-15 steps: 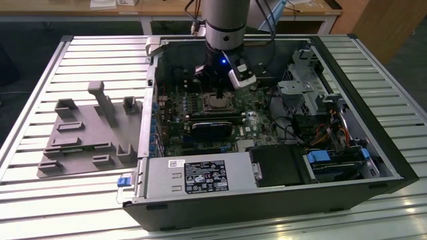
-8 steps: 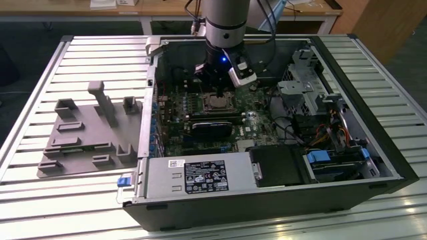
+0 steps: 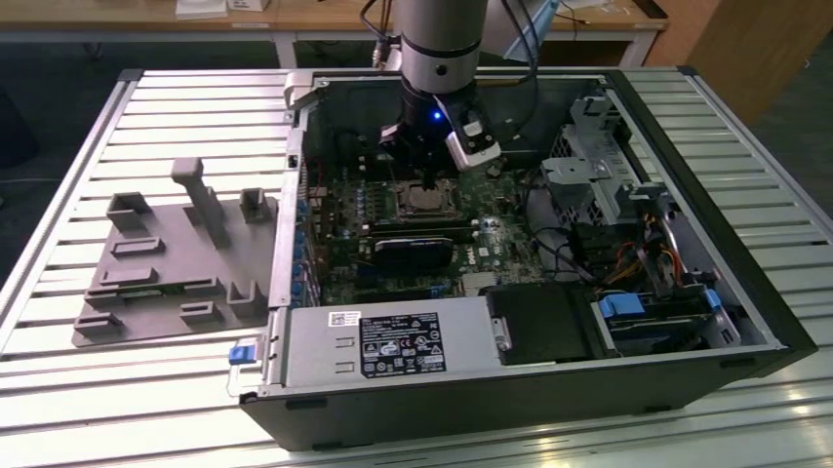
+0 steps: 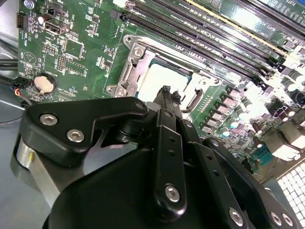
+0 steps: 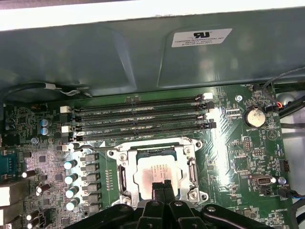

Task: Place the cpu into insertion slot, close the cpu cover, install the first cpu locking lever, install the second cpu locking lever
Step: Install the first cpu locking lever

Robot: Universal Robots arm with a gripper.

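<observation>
1. At the exterior view's left, a grey fixture [image 3: 170, 263] lies on the slatted table [image 3: 78, 146], well apart from the work.
2. Beside it stands the open computer case [image 3: 521, 400], with the green board inside.
3. Near the middle of the board, the arm comes down and the gripper [image 3: 428, 181] is just above the cpu [image 3: 423, 203].
4. In both wrist views the jaws are together with nothing between them. The tip of the gripper [image 5: 161, 185] is over the edge of the cpu [image 5: 151, 171], touching it or just above it; I cannot tell which.
5. The cpu lies flat in the insertion slot [image 5: 148, 152], below the long memory slots [image 5: 143, 117].
6. The cpu cover [image 5: 125, 168] seems to lie down around the cpu, with the metal top showing through its window. I cannot tell whether the locking levers are latched.
7. My judgement of handling: the cpu is light, thin and stiff, and its metal top is smooth and slippery. The contacts under it are fragile, so it is better held by two opposite edges and kept level. The cover is thin sheet metal; a push on its frame, not on the window, seems safest.
8. At the exterior view's right are the metal drive cages [image 3: 599, 166] and cables, away from the gripper.
</observation>
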